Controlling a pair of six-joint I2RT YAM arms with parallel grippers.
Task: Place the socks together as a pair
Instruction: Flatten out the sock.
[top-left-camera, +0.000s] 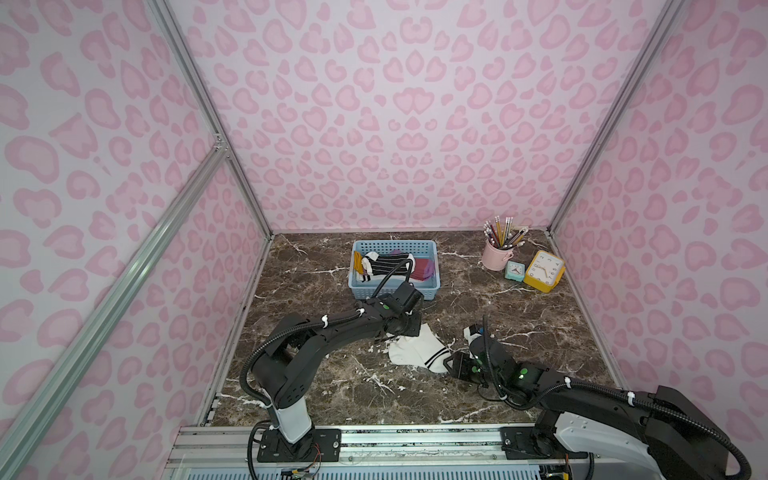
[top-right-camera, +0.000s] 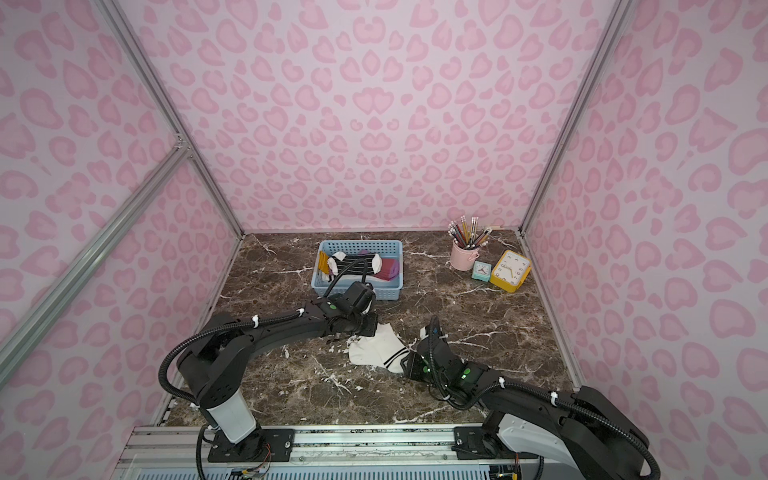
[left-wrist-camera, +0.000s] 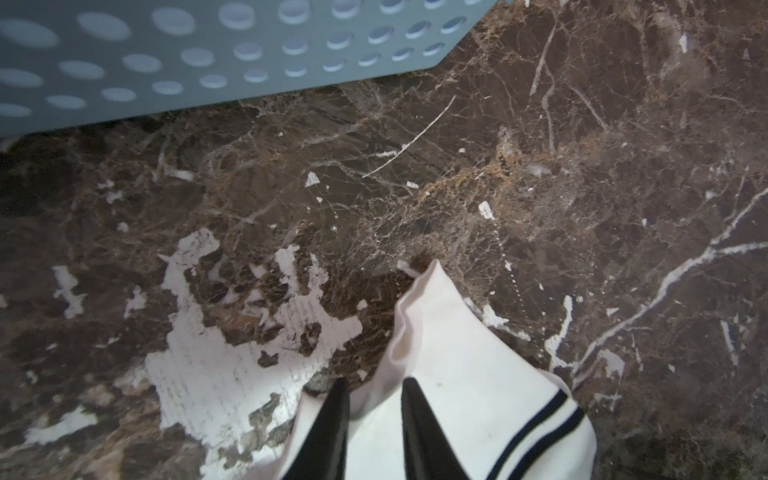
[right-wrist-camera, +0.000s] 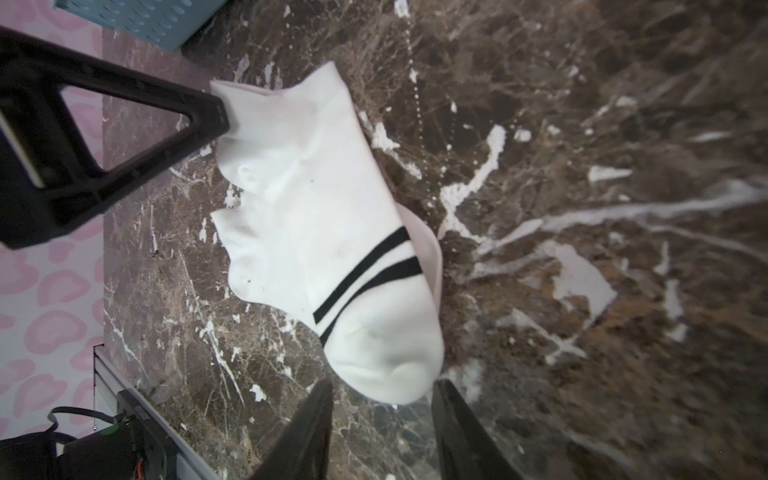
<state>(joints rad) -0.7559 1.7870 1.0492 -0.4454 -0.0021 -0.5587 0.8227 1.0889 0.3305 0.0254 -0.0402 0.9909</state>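
Note:
A white sock with two black bands (top-left-camera: 419, 351) (top-right-camera: 380, 351) lies flat on the marble table (top-left-camera: 332, 386), mid-table. In the right wrist view a second white layer (right-wrist-camera: 430, 249) peeks from under the banded sock (right-wrist-camera: 324, 208). My left gripper (top-left-camera: 405, 326) (left-wrist-camera: 374, 386) sits at the cuff end, its fingers still apart, closing over the white fabric (left-wrist-camera: 457, 395). My right gripper (top-left-camera: 451, 363) (right-wrist-camera: 382, 386) stands open just short of the toe, nothing between its fingers. A black sock with white stripes (top-left-camera: 388, 266) and a maroon sock (top-left-camera: 422, 270) lie in the blue basket (top-left-camera: 395, 291).
The blue basket (top-right-camera: 357, 291) stands just behind the left wrist. At the back right are a pink cup of pencils (top-left-camera: 496, 255), a small teal clock (top-left-camera: 514, 271) and a yellow clock (top-left-camera: 543, 269). Pink patterned walls enclose three sides.

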